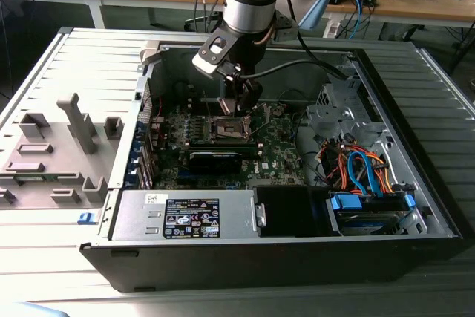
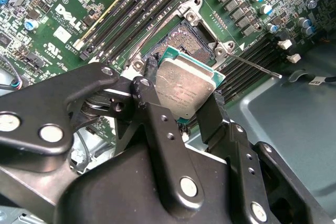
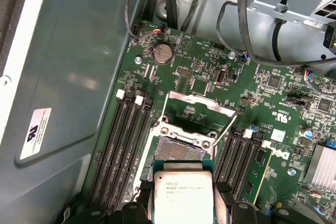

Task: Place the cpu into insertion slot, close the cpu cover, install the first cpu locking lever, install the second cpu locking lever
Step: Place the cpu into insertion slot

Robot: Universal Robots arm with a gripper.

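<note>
The cpu (image 2: 184, 90) (image 3: 182, 192), a flat square chip with a silvery-grey top, sits between my gripper's (image 2: 181, 95) (image 3: 182, 205) two black fingers (image 2: 149, 85), which are shut on its opposite edges. It hangs a little above the near edge of the insertion slot (image 2: 197, 40) (image 3: 181, 148), whose dark contact field lies bare. The cpu cover (image 3: 202, 103) stands open, tipped back beyond the slot. Two thin locking levers (image 3: 227, 127) (image 2: 252, 65) are raised off the slot's sides. In the exterior view my gripper (image 1: 241, 105) hovers just over the insertion slot (image 1: 231, 130) inside the open computer case.
Rows of long black memory slots (image 3: 126, 145) flank the socket on both sides. A finned silver heatsink (image 3: 323, 166) and a coin battery (image 3: 161, 53) sit on the green board. The case holds a power supply (image 1: 185, 217) and orange and blue cables (image 1: 364, 168). A grey fixture (image 1: 59, 146) lies outside.
</note>
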